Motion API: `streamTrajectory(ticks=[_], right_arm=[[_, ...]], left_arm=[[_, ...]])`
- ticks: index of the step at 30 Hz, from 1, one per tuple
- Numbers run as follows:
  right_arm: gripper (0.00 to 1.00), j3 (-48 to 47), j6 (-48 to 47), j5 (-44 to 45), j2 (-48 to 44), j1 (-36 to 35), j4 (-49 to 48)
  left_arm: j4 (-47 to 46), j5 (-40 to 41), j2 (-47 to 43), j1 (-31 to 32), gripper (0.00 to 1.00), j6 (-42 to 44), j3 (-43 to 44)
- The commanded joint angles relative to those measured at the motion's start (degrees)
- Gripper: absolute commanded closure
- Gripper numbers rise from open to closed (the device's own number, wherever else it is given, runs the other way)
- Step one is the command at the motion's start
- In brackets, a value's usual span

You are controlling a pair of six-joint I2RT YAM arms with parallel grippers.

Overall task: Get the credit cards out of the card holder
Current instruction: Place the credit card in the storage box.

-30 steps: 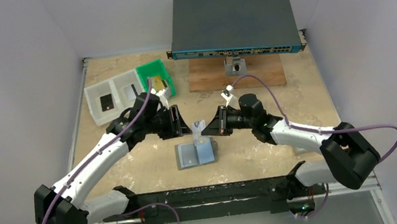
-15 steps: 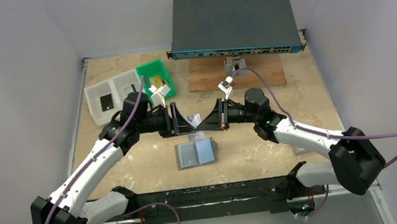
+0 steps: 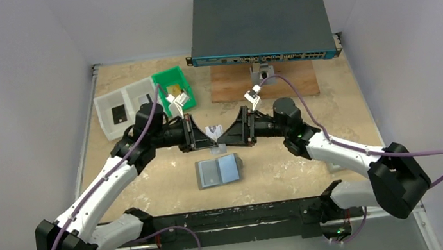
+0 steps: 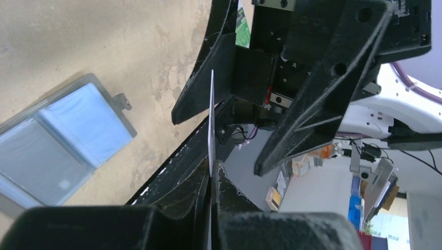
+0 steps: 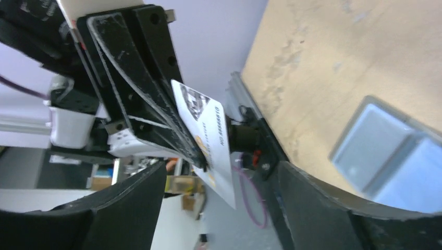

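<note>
The card holder (image 3: 219,170) lies open and flat on the table, its bluish clear pockets (image 4: 62,140) facing up; it also shows low in the right wrist view (image 5: 391,161). Above it, between the two arms, a pale printed credit card (image 3: 213,130) hangs in the air. My left gripper (image 3: 208,138) is shut on it; the left wrist view shows the card edge-on (image 4: 211,120) pinched at my fingertips (image 4: 212,165). My right gripper (image 3: 227,136) faces it, open, its fingers on either side of the card (image 5: 206,140) without touching it. A black card (image 3: 119,114) lies in the white tray.
A white tray (image 3: 123,109) and a green tray (image 3: 175,84) stand at the back left. A large dark box with ports (image 3: 260,24) sits on a wooden board (image 3: 265,82) at the back. Walls close in on both sides.
The right gripper carried the card up from the holder to the left gripper. The left gripper has shut on the card and the right gripper has opened.
</note>
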State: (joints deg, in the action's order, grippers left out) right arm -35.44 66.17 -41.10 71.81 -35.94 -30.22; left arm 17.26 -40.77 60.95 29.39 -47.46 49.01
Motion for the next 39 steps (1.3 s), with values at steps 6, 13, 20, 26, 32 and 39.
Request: streamTrajectory(ticks=[6, 13, 20, 26, 32, 39], right_arm=[[0.01, -5.9, -13.7, 13.3, -6.2, -0.1, 23.2], [0.01, -8.0, -18.6, 23.7, -8.8, -0.1, 34.2], [0.01, -8.8, -21.2, 29.2, -11.9, -0.2, 39.9], [0.01, -10.2, -23.4, 31.1, -14.8, -0.1, 45.9], [0.01, -9.8, -24.9, 31.7, -17.8, -0.1, 49.2], [0.01, -8.8, -24.3, 32.7, -18.5, -0.2, 49.2]], left_arm=[[18.3, 22.4, -3.0, -1.7, 1.0, 4.4, 5.2], [28.2, 39.5, 3.9, -8.6, 1.0, 9.2, 14.2], [28.9, 47.1, 15.4, -16.5, 1.0, 13.2, 26.5], [27.7, 46.1, 26.7, -22.2, 1.0, 18.2, 36.4], [30.5, 45.7, 38.5, -25.5, 1.0, 21.0, 47.6], [31.1, 43.9, 47.1, -27.4, 1.0, 22.6, 54.0]])
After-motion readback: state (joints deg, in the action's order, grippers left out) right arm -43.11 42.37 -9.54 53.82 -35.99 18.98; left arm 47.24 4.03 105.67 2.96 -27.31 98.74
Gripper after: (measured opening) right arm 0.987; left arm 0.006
